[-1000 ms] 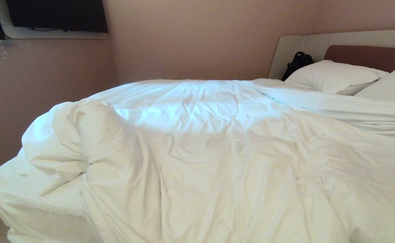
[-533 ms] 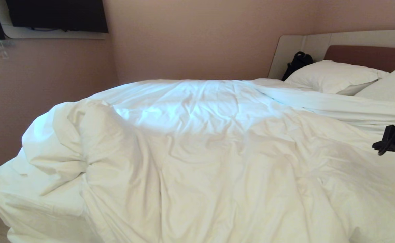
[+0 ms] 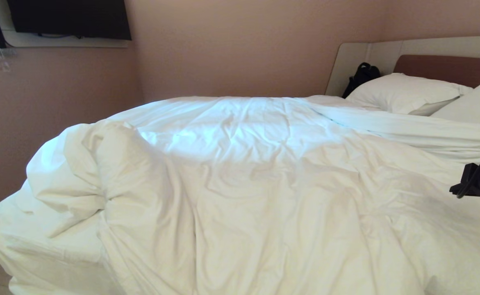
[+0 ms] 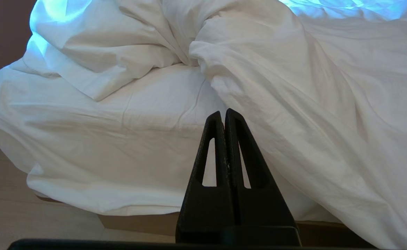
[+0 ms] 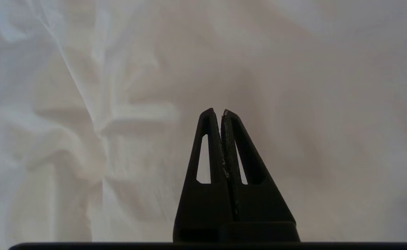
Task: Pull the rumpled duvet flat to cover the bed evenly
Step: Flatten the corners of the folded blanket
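Right gripper (image 5: 221, 113): fingers are pressed together on nothing, held over creased cloth at the head view's 3 o'clock edge.
Left gripper (image 4: 224, 114): fingers are pressed together, empty, aimed at the bed's corner.
Duvet (image 3: 272, 180): is spread along the bed (image 3: 39, 254) toward 2 o'clock; one corner is bunched at 9 o'clock.
Sheet (image 4: 120, 139): is left bare below the bunch.
Pillows (image 3: 403, 92): are seen at 2 o'clock, beside a black bag (image 3: 362, 76).

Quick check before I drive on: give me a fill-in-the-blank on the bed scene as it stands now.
1. The puffy white creased duvet is bunched into a lump toward the bed's ____ corner in the head view.
2. Both hands, left hand and right hand, are ____.
3. The plump white pillows lie against the ____ headboard panel.

Missing words: near left; shut; brown
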Controlling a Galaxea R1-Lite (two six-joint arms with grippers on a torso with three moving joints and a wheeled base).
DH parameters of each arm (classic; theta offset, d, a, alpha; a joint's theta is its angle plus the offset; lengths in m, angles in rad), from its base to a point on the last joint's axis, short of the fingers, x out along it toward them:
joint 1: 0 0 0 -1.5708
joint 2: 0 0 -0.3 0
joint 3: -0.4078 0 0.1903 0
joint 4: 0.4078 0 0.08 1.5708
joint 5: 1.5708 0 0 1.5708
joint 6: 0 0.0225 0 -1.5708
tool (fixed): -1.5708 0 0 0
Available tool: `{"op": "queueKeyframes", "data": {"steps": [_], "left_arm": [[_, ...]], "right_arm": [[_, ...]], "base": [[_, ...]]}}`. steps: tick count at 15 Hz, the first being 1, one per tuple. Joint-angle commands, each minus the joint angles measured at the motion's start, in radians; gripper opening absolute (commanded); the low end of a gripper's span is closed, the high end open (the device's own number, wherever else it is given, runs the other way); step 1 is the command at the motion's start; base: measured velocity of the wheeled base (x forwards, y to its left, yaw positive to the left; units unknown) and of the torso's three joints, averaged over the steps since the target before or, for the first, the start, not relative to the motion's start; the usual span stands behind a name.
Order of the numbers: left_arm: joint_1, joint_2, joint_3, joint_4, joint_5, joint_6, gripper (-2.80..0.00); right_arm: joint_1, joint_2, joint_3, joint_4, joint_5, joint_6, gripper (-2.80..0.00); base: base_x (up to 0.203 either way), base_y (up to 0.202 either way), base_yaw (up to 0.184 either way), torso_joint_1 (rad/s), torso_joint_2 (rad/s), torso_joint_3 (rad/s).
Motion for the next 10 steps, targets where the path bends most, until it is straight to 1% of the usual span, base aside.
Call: {"op": "queueKeyframes", "data": {"steps": [1, 3, 5, 7, 10], "left_arm": [[0.000, 0.000, 0.000, 0.000, 0.000, 0.001, -2.80], [0.000, 0.000, 0.000, 0.000, 0.000, 0.002, -2.80], [0.000, 0.000, 0.000, 0.000, 0.000, 0.000, -2.80], [0.000, 0.000, 0.000, 0.000, 0.000, 0.000, -2.80], [0.000, 0.000, 0.000, 0.000, 0.000, 0.000, -2.80]], "right_arm": [[-0.001, -0.044, 0.050, 0.029, -0.005, -0.005, -2.80], [0.000, -0.094, 0.144, 0.038, -0.004, -0.037, -2.80], [0.026, -0.153, 0.236, 0.040, 0.007, -0.100, -2.80], [0.108, -0.208, 0.320, 0.037, 0.011, -0.124, -2.80], [0.209, -0.308, 0.360, 0.038, 0.012, -0.121, -2.80]], "base": [[0.000, 0.000, 0.000, 0.000, 0.00, 0.000], [0.000, 0.000, 0.000, 0.000, 0.00, 0.000], [0.000, 0.000, 0.000, 0.000, 0.00, 0.000], [0.000, 0.000, 0.000, 0.000, 0.00, 0.000], [0.000, 0.000, 0.000, 0.000, 0.00, 0.000]]}}
